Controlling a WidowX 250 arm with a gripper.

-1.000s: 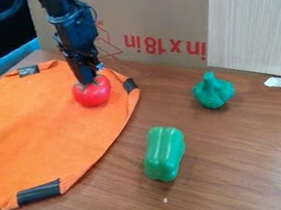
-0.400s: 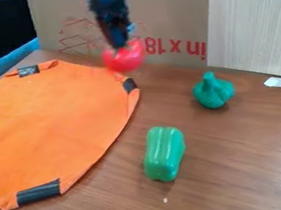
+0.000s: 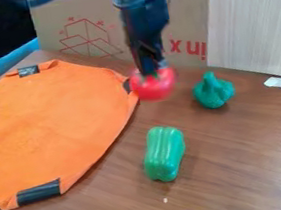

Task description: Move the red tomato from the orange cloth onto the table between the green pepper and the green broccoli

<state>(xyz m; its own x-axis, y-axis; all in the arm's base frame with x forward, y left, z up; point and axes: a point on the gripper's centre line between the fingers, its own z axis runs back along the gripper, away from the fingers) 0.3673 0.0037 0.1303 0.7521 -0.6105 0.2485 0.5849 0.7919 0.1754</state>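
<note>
So your tomato (image 3: 156, 87) is a bright red, roundish one, kinda squat, with a little green leafy top (image 3: 149, 77) showing. Looks whole to me, no cuts that I can see. You've got it in the gripper (image 3: 153, 69), pinched at the top, with the leafy end facing up and the rounded red bottom hanging down. It looks to be up over the wooden table (image 3: 248, 165), though I can't tell you how high. In your camera view it sits just right of the orange cloth's (image 3: 51, 122) edge, left of the green broccoli (image 3: 213, 91).
</note>
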